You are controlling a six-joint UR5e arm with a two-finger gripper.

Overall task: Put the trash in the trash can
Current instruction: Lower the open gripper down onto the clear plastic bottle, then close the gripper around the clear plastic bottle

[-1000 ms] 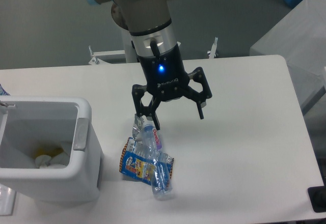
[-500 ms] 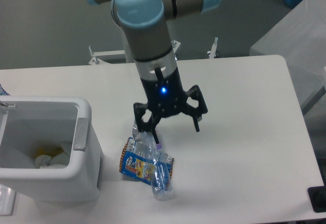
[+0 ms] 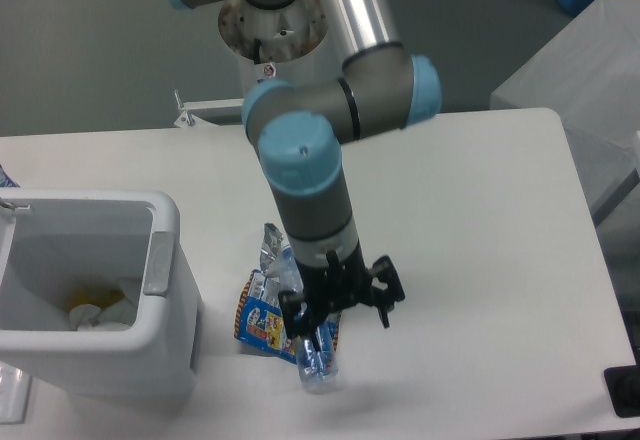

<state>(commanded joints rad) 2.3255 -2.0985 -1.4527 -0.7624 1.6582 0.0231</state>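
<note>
A crushed clear plastic bottle lies on the white table across a flat blue-yellow-orange snack wrapper with a torn silver foil edge — both just right of the white trash can (some crumpled litter shows in its bottom). The gripper is well above the bottle, fingers spread wide — one finger over the bottle itself, the other to its right, nothing clamped.

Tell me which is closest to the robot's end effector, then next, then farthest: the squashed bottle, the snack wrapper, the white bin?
1. Squashed bottle, right under the end effector.
2. Snack wrapper, just left, beneath the bottle.
3. White bin, far left on the table.
</note>
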